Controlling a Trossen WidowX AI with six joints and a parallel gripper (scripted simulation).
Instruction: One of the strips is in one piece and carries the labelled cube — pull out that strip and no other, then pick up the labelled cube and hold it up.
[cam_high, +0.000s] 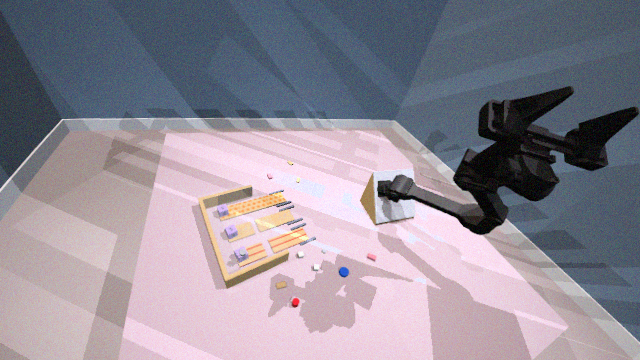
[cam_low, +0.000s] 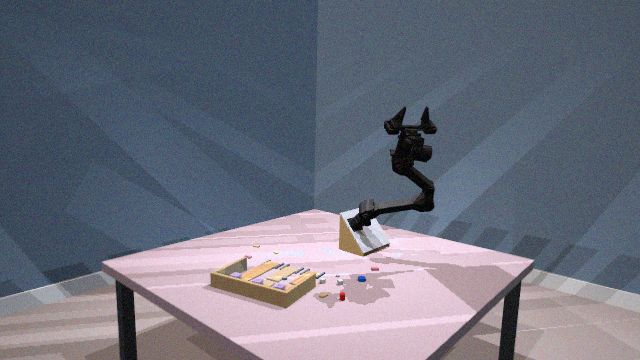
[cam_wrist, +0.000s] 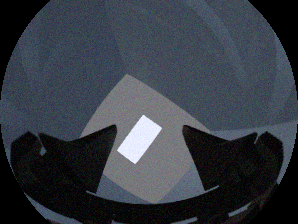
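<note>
End effector (cam_low: 412, 120) raised, open — empty, tray (cam_low: 235, 285) well apart

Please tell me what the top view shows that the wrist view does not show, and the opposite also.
Only the top view shows the table, the wooden tray with its three strips and purple cubes, the small scattered pieces such as the blue disc, and the arm's wedge base.

Only the wrist view shows a bright white rectangle on a grey panel, seen between the fingers.

Both show the gripper open and holding nothing, raised far from the tray.
</note>
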